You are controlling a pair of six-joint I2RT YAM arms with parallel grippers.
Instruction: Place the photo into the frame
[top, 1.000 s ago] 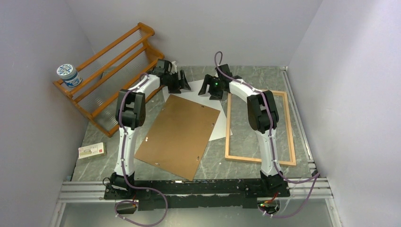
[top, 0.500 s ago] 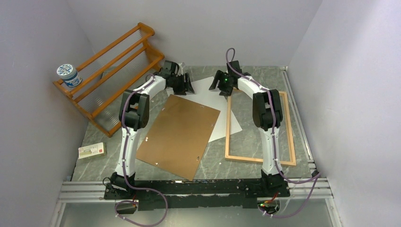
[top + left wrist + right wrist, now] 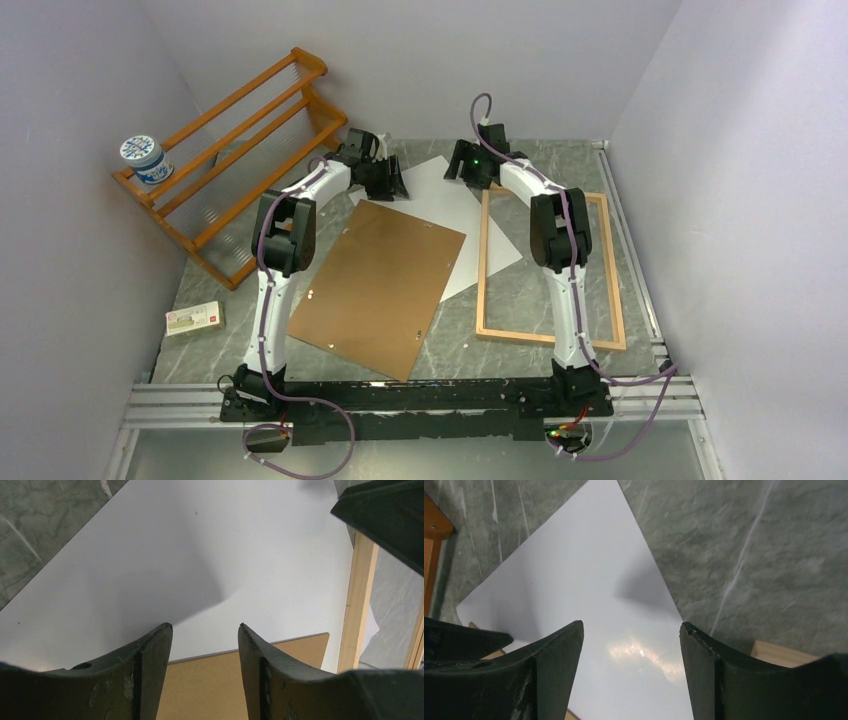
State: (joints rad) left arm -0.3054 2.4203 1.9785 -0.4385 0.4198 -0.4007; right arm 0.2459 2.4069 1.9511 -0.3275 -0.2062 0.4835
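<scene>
The photo (image 3: 452, 200) lies white back up at the far middle of the table, partly under the brown backing board (image 3: 378, 283); its right corner passes under the left rail of the light-wood frame (image 3: 549, 338). My left gripper (image 3: 392, 181) is open and empty over the photo's far left edge. My right gripper (image 3: 462, 170) is open and empty over its far right edge. In the left wrist view the photo (image 3: 210, 555) fills the field, with board (image 3: 205, 685) and frame rail (image 3: 356, 605). In the right wrist view the photo (image 3: 589, 595) lies below the open jaws.
An orange-brown slatted rack (image 3: 235, 150) stands at the far left with a blue-and-white tub (image 3: 146, 160) on it. A small flat box (image 3: 194, 319) lies at the near left. Walls close in on both sides.
My right gripper has moved farther back and right, to the photo's far edge. My left gripper moved slightly nearer and right. More of the white photo shows.
</scene>
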